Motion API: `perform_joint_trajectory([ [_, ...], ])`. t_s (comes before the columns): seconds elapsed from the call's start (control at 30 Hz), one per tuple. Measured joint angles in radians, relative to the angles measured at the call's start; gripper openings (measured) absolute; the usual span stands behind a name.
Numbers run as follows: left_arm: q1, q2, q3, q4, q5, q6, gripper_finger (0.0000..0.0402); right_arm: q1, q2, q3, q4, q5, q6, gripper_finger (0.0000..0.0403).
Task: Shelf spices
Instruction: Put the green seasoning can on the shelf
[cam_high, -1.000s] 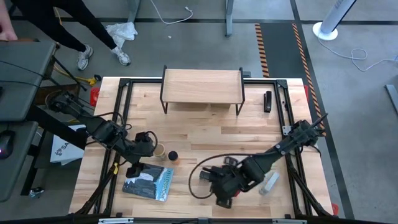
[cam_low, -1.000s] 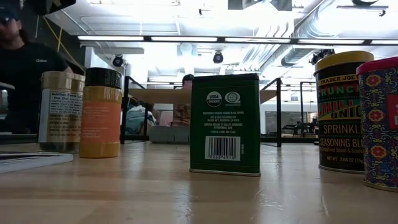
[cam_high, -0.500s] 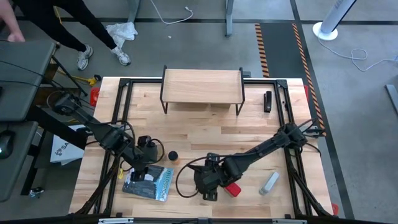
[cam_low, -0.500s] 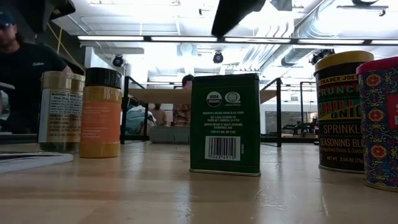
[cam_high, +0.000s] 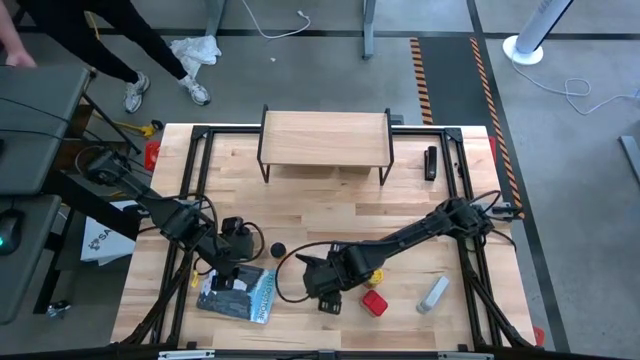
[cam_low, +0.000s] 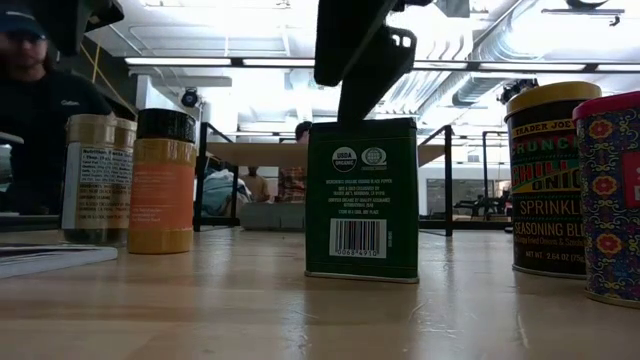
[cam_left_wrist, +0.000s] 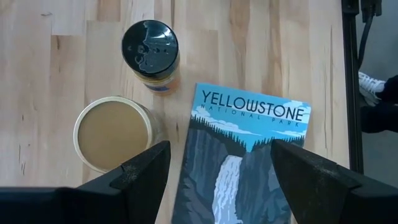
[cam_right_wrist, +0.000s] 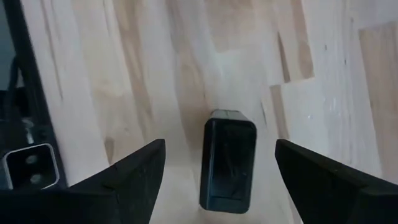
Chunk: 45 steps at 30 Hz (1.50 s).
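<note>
My right gripper (cam_right_wrist: 217, 171) is open and hovers over the small dark rectangular tin (cam_right_wrist: 228, 160), one finger on either side and neither touching. The tin stands upright on the table and shows green sides in the low view (cam_low: 361, 198), with the gripper (cam_low: 360, 60) just above it. The red square tin (cam_high: 374, 303) and the yellow-lidded jar (cam_low: 550, 180) stand to its right. My left gripper (cam_left_wrist: 217, 180) is open above the Yellowstone case, beside the tan cylinder (cam_left_wrist: 115, 132) and the amber jar with black cap (cam_left_wrist: 150, 48). The shelf (cam_high: 325, 140) stands at the far edge.
A flat Yellowstone case (cam_left_wrist: 249, 155) lies under the left gripper. A small grey bar (cam_high: 433, 293) lies on the near right, and a small black object (cam_high: 430, 163) right of the shelf. Black frame rails (cam_high: 195, 180) run along the table's sides. A person stands beyond the left edge.
My right gripper has swung toward the table's left, off the red tin, which now shows, and has come down over the dark rectangular tin. My left gripper has barely moved, covering the tan cylinder in the high view. No spice has moved.
</note>
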Motion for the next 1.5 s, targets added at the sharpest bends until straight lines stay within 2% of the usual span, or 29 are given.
perform_joint_trajectory([
  [0.47, -0.008, 0.000, 0.000, 0.002, -0.045, -0.009, 0.0274, 0.002, 0.011, -0.095, -0.004, 0.023, 0.053, 0.0292],
  [0.57, -0.008, 0.000, 0.000, 0.002, -0.051, -0.018, 0.0274, 0.001, 0.010, -0.096, -0.004, 0.033, 0.066, 0.0239],
  [0.67, -0.008, 0.000, 0.000, 0.002, -0.054, -0.021, 0.0274, -0.001, 0.010, -0.096, -0.008, 0.034, 0.084, 0.0130],
  [0.7, -0.008, 0.000, 0.000, 0.002, -0.054, -0.026, 0.0274, -0.002, 0.010, -0.092, -0.010, 0.034, 0.087, 0.0109],
  [0.9, -0.019, -0.027, 0.000, 0.000, 0.019, -0.062, 0.0274, -0.003, -0.047, 0.008, -0.088, 0.017, 0.054, 0.0111],
  [1.03, -0.037, -0.085, 0.000, 0.000, -0.004, -0.079, 0.0274, -0.003, -0.117, 0.129, -0.301, 0.135, 0.138, 0.0111],
  [1.17, -0.035, -0.158, 0.000, 0.004, -0.093, -0.080, 0.0273, -0.013, -0.164, 0.273, -0.562, 0.315, 0.343, 0.0111],
  [1.27, -0.008, -0.214, 0.000, 0.031, -0.176, -0.079, 0.0273, -0.039, -0.226, 0.293, -0.519, 0.425, 0.440, 0.0111],
  [1.33, 0.021, -0.244, 0.000, 0.058, -0.206, -0.079, 0.0273, -0.078, -0.247, 0.296, -0.554, 0.471, 0.538, 0.0111],
  [1.5, 0.101, -0.300, 0.000, 0.107, -0.245, -0.060, 0.0273, -0.221, -0.267, 0.287, -0.542, 0.619, 0.585, 0.0111],
])
